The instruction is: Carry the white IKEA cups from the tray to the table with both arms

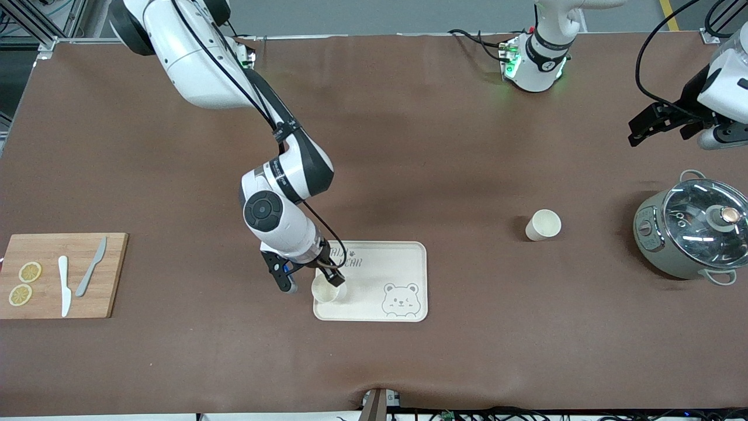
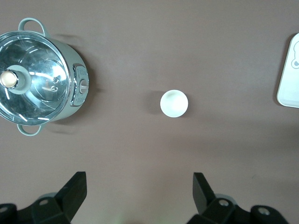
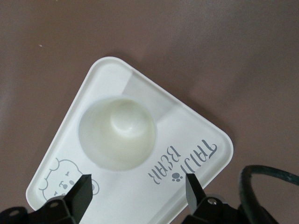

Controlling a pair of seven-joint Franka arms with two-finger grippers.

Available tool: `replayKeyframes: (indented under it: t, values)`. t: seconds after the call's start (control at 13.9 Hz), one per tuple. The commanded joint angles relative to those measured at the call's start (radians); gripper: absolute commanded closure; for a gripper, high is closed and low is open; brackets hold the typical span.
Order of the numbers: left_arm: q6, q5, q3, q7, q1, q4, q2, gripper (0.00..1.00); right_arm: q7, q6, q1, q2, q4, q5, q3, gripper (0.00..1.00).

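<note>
— Where is the right gripper (image 1: pixel 308 282), and how do its fingers stand?

— It is low over the tray (image 1: pixel 403 254), at the corner toward the right arm's end and nearest the front camera. Its fingers (image 3: pixel 79 198) are spread wide, above and to one side of a white cup (image 1: pixel 327 289); in the right wrist view there is a gap between each finger and the cup's (image 3: pixel 117 135) rim, so nothing is pinched.

— And that cup?

— It stands upright on the tray (image 3: pixel 196 135), mouth up, beside the grey lettering and apart from the printed bear face (image 1: pixel 400 299).

— The left gripper (image 1: pixel 657 126)?

— Up in the air over the bare table (image 1: pixel 409 128) near the left arm's end, waiting. Its wrist view shows both fingers (image 2: pixel 72 191) well apart, with nothing between them.

— The second cup?

— It (image 1: pixel 543 225) sits upright on the brown table, between the tray and the grey-green pot (image 1: pixel 689 234), well apart from both. The left wrist view looks straight down into it (image 2: pixel 174 103).

— Anything else on the table?

— The pot carries a glass lid (image 2: pixel 28 81) with a round knob. At the right arm's end lies a wooden cutting board (image 1: pixel 64 248) with two lemon slices (image 1: pixel 24 283), a white knife (image 1: pixel 64 283) and a grey knife (image 1: pixel 92 266).
</note>
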Motion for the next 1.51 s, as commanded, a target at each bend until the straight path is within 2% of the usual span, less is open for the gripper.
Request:
replayKeyframes:
  t: [0.0, 0.14, 0.22, 0.43, 0.5, 0.57, 0.65, 1.08, 1.29, 1.43]
  values:
    - [0.007, -0.024, 0.006, 0.011, -0.006, -0.01, -0.006, 0.0, 0.02, 0.008, -0.006, 0.011, 0.001, -0.025, 0.003, 0.0]
    - [0.008, -0.024, 0.006, 0.011, -0.006, -0.01, -0.002, 0.0, 0.019, 0.017, -0.008, 0.018, -0.01, -0.04, 0.003, 0.0]
    - [0.01, -0.024, 0.006, 0.011, -0.006, -0.01, 0.0, 0.0, 0.022, 0.049, -0.008, 0.031, -0.017, -0.075, 0.0, 0.0]
    - [0.013, -0.024, 0.006, 0.011, -0.006, -0.009, 0.007, 0.0, 0.023, 0.088, -0.026, 0.04, -0.03, -0.087, -0.003, 0.0]
    - [0.013, -0.024, 0.006, 0.011, -0.006, -0.009, 0.007, 0.0, 0.022, 0.085, -0.028, 0.04, -0.033, -0.089, -0.003, 0.18]
    - [0.013, -0.024, 0.006, 0.011, -0.006, -0.009, 0.009, 0.0, 0.025, 0.089, -0.028, 0.04, -0.033, -0.071, -0.002, 0.77]
    - [0.013, -0.024, 0.006, 0.011, -0.006, -0.01, 0.009, 0.0, 0.048, 0.091, -0.026, 0.038, -0.027, -0.071, -0.002, 1.0]
    - [0.01, -0.024, 0.006, 0.011, -0.005, -0.012, 0.007, 0.0, 0.072, 0.044, -0.034, 0.012, -0.017, -0.069, 0.004, 1.0]
    - [0.004, -0.024, 0.006, 0.011, -0.005, -0.01, 0.003, 0.0, 0.065, -0.083, -0.058, -0.018, 0.013, -0.069, 0.012, 1.0]
    - [0.005, -0.024, 0.006, 0.011, -0.005, -0.01, 0.001, 0.0, 0.019, -0.183, -0.095, -0.057, 0.03, -0.068, 0.038, 1.0]
